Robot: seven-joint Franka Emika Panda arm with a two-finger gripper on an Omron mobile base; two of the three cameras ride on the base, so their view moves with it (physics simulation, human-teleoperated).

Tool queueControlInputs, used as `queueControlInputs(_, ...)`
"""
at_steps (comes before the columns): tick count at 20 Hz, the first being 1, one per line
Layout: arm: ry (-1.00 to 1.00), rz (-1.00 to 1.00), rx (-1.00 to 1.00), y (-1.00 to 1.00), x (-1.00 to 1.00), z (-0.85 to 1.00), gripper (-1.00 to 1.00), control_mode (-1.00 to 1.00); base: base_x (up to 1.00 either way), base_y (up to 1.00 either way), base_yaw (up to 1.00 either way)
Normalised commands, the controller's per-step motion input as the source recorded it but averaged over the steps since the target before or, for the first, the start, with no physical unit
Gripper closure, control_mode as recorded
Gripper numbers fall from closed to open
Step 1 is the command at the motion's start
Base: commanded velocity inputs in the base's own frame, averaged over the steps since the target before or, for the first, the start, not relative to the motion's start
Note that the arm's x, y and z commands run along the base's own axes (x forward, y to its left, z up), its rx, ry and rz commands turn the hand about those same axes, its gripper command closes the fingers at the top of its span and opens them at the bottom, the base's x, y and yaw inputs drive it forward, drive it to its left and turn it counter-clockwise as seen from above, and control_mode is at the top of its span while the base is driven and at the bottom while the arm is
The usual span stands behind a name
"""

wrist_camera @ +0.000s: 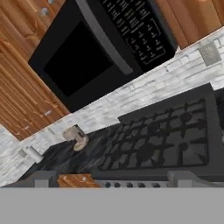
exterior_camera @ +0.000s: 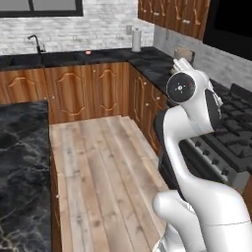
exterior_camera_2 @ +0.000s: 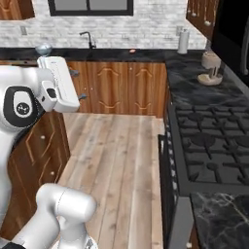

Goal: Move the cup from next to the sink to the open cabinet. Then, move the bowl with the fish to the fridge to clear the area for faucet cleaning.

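gripper (wrist_camera: 112,179): jaws spread wide, nothing in them, aimed at the gas stove (wrist_camera: 162,140)
faucet (exterior_camera_2: 89,39): far counter, beyond open plank floor (exterior_camera: 103,172)
bowl (exterior_camera_2: 43,48): probably that blurry pale shape left of the faucet

The faucet (exterior_camera: 35,43), a slim dark gooseneck, stands upright at the back of the far black counter, under the window, in the left base view; it also shows in the right base view (exterior_camera_2: 88,39). The sink (exterior_camera: 29,59) lies just before it as a dark recess in that counter, its basins too dim to tell apart. The bowl (exterior_camera_2: 43,49), round and pale blue, sits upright on the same counter well left of the faucet; its inside is too small to make out.
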Motion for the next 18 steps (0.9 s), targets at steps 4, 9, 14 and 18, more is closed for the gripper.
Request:
queueControlInputs(4,0.0,0.0,0.0,0.0,0.0,0.0,-1.0,1.0,1.0,0.31,0.0)
queueControlInputs(9,0.0,0.0,0.0,0.0,0.0,0.0,-1.0,1.0,1.0,0.3,0.0)
queueControlInputs(14,0.0,0.0,0.0,0.0,0.0,0.0,-1.0,1.0,1.0,0.18,0.0)
queueControlInputs(18,0.0,0.0,0.0,0.0,0.0,0.0,-1.0,1.0,1.0,0.17,0.0)
